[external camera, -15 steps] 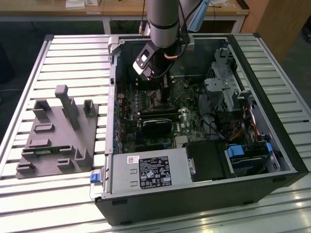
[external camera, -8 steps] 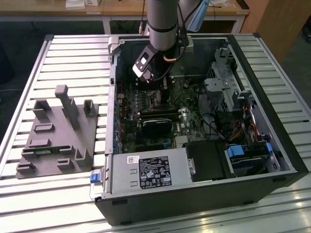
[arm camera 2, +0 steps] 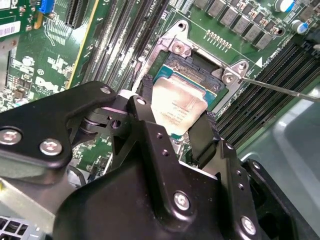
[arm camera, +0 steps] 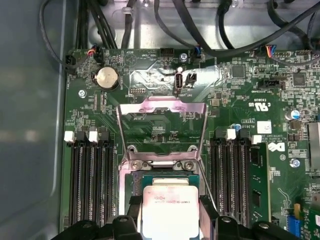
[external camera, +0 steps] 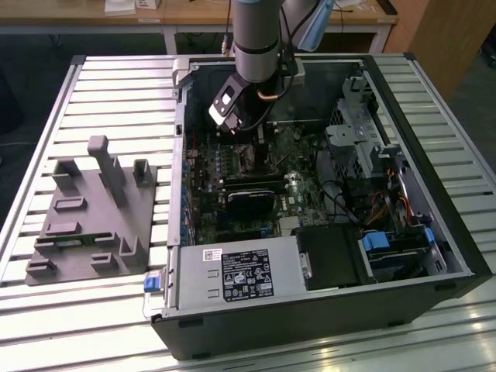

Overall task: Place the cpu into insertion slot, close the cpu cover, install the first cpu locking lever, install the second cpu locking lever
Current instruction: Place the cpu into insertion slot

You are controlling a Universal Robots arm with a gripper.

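My gripper [arm camera 2: 175, 114] is shut on the cpu [arm camera 2: 176, 102], a flat square chip with a dull metal face, one black finger [arm camera 2: 204, 137] on each side. The chip hangs slightly tilted just over the insertion slot [arm camera 2: 196, 61]; I cannot tell whether it touches. In the first wrist view the cpu [arm camera: 170, 205] sits between the fingers of the gripper [arm camera: 170, 217], at the slot's silver frame [arm camera: 162, 165]. The cpu cover [arm camera: 161, 106] stands swung open beyond the slot. A thin metal locking lever [arm camera 2: 280, 89] sticks out free beside the socket. The exterior view has the gripper [external camera: 256, 151] low inside the case.
The open computer case [external camera: 434, 155] lies on a slatted table. Long black memory slots [arm camera: 90, 185] flank the socket on both sides. A black card [external camera: 252, 194] and the power supply [external camera: 240, 275] lie nearer the case front. Cables [arm camera: 200, 25] run along the case's right side. A grey fixture [external camera: 93, 217] stands at the exterior view's left.
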